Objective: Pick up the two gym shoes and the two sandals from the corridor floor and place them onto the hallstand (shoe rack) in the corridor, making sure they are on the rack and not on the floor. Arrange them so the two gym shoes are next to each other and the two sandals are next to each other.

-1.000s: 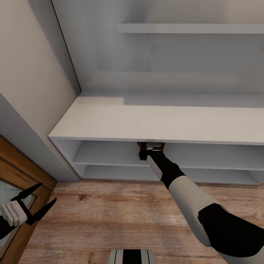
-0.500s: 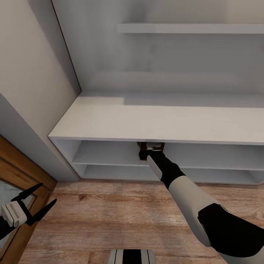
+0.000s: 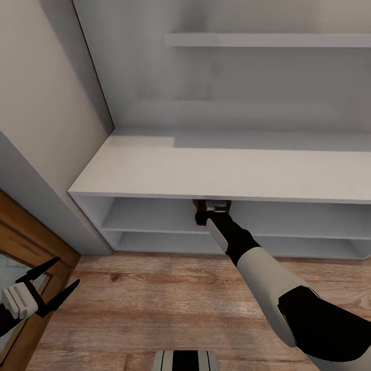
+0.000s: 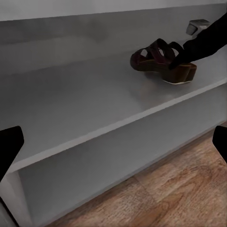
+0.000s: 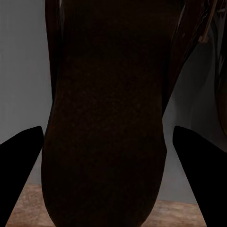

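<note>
On the hallstand's [image 3: 206,172] upper tier, the right gripper [image 5: 113,142], fingers closed, still holds a sandal [image 4: 163,61]; withdrawing carelessly could drag it off.

The left gripper [image 3: 54,281] hangs spread, empty.

Wide, low white-grey shelving unit [image 3: 170,170] with a thick flat top, two shallow tiers and a tall back panel, standing on light brown wood-grain plank flooring [image 3: 154,304]. On the upper tier [image 4: 85,109], a dark brown leather sandal with a wide strap [image 4: 161,59], set near the shelf's front edge.
</note>
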